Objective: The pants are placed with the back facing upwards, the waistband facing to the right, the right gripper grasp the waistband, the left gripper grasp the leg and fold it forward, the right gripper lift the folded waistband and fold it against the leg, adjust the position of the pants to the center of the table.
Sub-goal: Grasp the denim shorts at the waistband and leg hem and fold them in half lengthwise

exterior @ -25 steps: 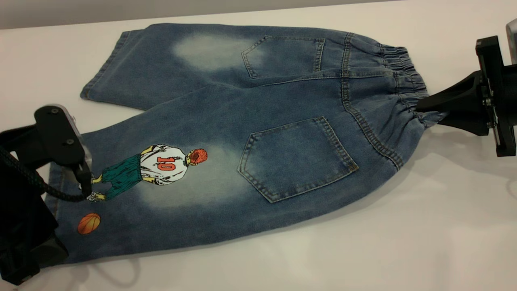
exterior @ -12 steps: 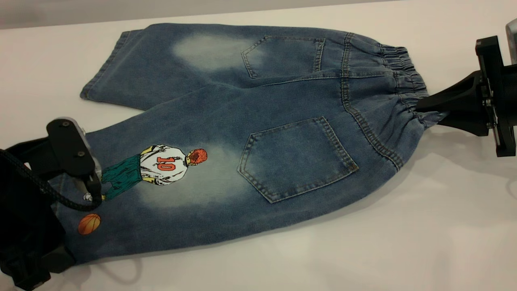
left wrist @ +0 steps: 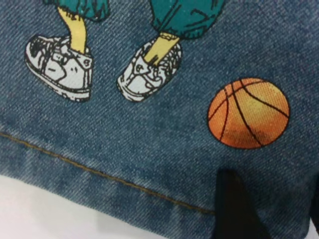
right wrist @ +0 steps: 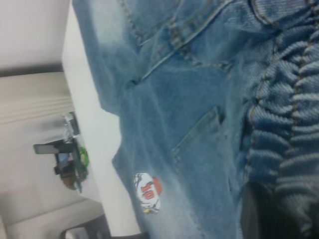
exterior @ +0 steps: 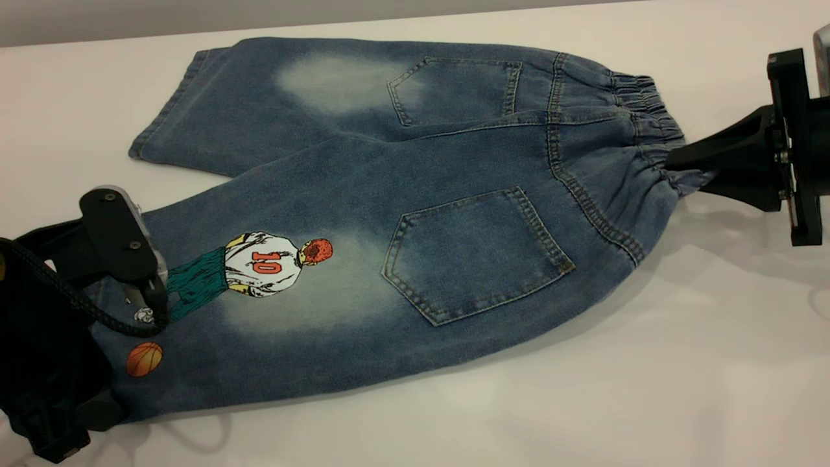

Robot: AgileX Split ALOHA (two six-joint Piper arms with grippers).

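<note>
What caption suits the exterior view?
Black right gripper pinching the gathered elastic waistband of blue denim shorts; black left gripper over the printed leg.

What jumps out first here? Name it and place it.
The blue faded denim shorts sprawl back-up across the white table, with a printed player in a white "10" shirt on the near leg. The black right gripper pinches the ruched waistband; the black left gripper sits at the printed leg's hem.
</note>
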